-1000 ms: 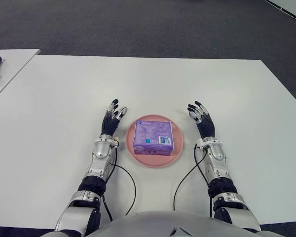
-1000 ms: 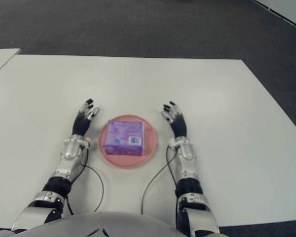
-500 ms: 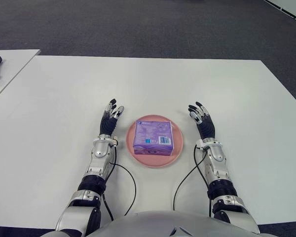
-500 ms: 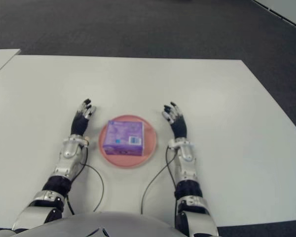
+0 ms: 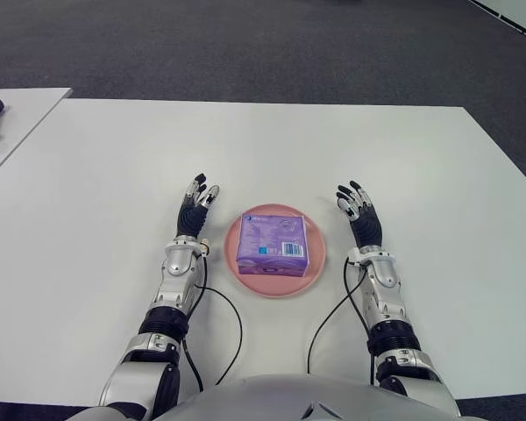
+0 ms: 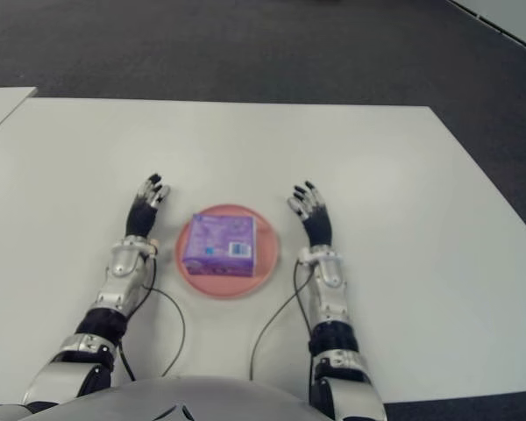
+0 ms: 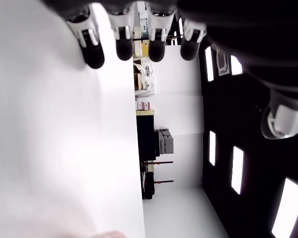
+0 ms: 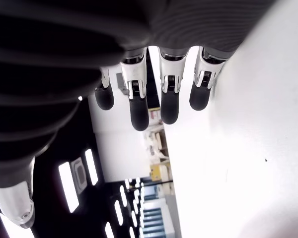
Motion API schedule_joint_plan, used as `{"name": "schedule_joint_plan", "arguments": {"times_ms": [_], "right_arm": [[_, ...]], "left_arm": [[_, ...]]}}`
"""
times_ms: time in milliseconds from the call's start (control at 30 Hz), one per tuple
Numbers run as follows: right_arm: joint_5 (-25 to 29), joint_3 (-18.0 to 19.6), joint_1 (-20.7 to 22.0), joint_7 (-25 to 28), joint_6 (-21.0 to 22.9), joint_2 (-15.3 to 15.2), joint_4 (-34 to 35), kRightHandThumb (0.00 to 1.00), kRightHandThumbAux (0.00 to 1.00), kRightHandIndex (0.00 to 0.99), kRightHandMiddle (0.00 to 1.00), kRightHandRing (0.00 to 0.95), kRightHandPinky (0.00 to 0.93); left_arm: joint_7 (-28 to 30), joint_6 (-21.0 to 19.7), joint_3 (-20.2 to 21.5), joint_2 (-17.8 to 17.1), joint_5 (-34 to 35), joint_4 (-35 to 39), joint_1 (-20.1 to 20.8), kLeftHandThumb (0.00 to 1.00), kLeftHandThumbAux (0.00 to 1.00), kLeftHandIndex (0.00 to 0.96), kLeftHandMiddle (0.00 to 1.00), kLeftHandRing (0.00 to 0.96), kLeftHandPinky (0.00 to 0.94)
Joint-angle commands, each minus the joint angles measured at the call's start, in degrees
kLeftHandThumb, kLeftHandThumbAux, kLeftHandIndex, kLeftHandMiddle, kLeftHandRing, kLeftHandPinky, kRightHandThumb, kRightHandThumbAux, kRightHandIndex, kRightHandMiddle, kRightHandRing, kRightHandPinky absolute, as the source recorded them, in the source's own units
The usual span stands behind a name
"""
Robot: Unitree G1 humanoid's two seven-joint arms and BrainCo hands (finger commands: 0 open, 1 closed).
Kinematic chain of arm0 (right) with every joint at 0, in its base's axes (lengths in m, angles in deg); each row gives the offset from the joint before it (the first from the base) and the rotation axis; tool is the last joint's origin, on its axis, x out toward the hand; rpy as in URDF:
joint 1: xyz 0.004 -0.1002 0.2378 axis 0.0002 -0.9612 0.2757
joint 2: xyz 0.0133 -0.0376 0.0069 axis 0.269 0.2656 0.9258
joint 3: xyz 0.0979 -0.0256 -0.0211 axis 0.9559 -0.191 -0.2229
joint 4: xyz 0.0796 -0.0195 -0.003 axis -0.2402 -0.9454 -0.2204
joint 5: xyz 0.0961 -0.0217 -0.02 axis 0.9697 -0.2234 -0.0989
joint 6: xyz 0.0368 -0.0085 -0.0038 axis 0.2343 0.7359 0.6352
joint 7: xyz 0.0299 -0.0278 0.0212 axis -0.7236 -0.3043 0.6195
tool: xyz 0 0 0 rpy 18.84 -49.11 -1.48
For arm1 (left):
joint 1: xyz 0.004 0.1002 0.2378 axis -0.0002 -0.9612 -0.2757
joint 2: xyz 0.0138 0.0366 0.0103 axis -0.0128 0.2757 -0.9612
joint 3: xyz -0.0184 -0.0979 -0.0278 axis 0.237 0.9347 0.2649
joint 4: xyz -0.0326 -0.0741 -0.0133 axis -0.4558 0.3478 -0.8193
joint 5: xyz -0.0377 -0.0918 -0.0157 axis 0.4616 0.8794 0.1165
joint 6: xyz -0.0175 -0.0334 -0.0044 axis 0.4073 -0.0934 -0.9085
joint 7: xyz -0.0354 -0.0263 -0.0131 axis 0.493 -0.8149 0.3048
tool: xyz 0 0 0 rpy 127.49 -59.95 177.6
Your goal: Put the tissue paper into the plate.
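the purple tissue paper pack [image 5: 273, 245] lies flat in the pink plate [image 5: 245, 281] on the white table [image 5: 96, 175], with the left hand [image 5: 194, 212] and right hand [image 5: 361, 219] flanking the plate, fingers spread and holding nothing.

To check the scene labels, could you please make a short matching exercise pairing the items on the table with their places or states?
Things:
1. tissue pack
2. pink plate
3. left hand
4. right hand

Places or states:
A. open, on the plate's left
B. open, on the plate's right
C. lying in the plate
D. on the white table, between the hands

Pairs: 1-C, 2-D, 3-A, 4-B
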State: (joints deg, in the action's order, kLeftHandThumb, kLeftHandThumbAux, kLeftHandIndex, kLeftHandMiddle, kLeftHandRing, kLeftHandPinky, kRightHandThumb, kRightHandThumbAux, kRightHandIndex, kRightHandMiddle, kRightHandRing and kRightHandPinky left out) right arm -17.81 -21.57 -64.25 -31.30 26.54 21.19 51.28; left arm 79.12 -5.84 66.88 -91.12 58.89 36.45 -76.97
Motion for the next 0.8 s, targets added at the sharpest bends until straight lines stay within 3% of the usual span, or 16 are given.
{"name": "schedule_joint_plan", "arguments": {"times_ms": [33,333,567,800], "right_arm": [[0.05,0.06,-2.47,-0.75,2.40,0.81,-2.50,0.519,0.623,0.090,0.201,0.140,0.103],[1.75,1.28,-1.73,0.55,-0.87,1.75,-4.52,0.464,0.654,0.050,0.140,0.111,0.114],[2.12,2.05,-0.72,1.26,-7.79,2.50,-7.81,0.412,0.682,0.014,0.080,0.083,0.106],[1.47,1.90,-0.74,0.74,-11.26,2.75,-8.79,0.357,0.697,0.000,0.034,0.048,0.076]], "left_arm": [[0.44,-3.24,0.18,0.77,0.45,-0.46,-1.52,0.000,0.424,0.000,0.000,0.000,0.000],[-0.15,-2.76,0.52,1.06,0.33,-1.34,-1.31,0.000,0.431,0.000,0.000,0.000,0.000],[-1.41,-0.65,0.08,1.35,-1.05,-1.12,-1.49,0.000,0.440,0.000,0.000,0.000,0.000],[-2.48,-0.36,-0.20,1.48,-2.03,-0.77,-1.71,0.000,0.431,0.000,0.000,0.000,0.000]]}}
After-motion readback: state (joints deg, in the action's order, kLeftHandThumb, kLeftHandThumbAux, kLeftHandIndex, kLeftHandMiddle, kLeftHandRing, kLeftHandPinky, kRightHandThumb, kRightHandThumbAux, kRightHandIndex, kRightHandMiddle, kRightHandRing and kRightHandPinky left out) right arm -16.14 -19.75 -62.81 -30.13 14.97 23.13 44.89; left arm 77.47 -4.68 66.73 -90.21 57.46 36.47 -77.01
